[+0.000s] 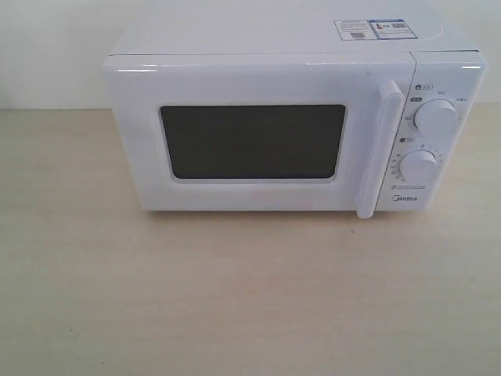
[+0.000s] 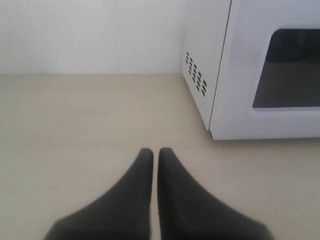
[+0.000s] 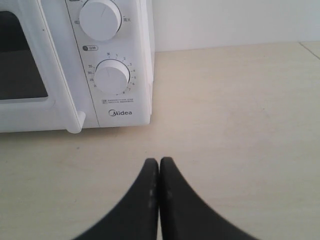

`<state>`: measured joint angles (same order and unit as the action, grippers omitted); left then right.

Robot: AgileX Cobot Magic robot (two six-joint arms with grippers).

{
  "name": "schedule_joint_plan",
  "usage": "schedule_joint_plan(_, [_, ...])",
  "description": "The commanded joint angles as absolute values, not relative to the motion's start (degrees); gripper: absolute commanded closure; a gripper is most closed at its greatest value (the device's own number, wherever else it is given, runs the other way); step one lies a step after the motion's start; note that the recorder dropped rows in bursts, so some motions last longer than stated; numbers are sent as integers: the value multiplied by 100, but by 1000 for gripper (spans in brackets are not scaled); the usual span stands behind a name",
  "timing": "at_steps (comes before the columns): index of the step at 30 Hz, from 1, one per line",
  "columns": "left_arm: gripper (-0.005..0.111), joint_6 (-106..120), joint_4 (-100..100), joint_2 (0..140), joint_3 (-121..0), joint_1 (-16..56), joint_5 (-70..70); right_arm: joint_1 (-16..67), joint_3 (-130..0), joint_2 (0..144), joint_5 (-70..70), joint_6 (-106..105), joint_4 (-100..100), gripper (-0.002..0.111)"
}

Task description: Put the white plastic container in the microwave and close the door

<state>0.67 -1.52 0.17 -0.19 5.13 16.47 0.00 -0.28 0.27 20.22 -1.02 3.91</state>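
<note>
Table point(image 1: 235, 313): microwave point(image 1: 293, 94) door point(image 1: 254, 141) shut, we see no container. Handle point(image 1: 379, 149) on microwave's dial side, nearer right gripper point(image 3: 159, 162); it and left gripper point(image 2: 155, 152) pinched closed, empty.

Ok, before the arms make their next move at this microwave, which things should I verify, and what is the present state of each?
1. Door position known: ok, it sits closed.
2. Handle free to grasp: ok, nothing touches it.
3. White plastic container located: cannot tell; no view shows it, and the dark window hides the inside.
4. Left gripper empty: ok, shut on nothing.
5. Right gripper empty: ok, shut on nothing.
</note>
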Motion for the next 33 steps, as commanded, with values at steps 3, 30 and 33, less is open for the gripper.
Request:
schedule_joint_plan(3, [102, 111, -207, 0, 0, 496, 1705, 0, 0, 0, 1996, -116, 412, 109])
schedule_joint_plan(30, [102, 273, -232, 0, 0, 496, 1694, 0, 0, 0, 1929, -116, 412, 109])
schedule_joint_plan(33, [102, 273, -232, 0, 0, 496, 1694, 0, 0, 0, 1929, -116, 412, 109])
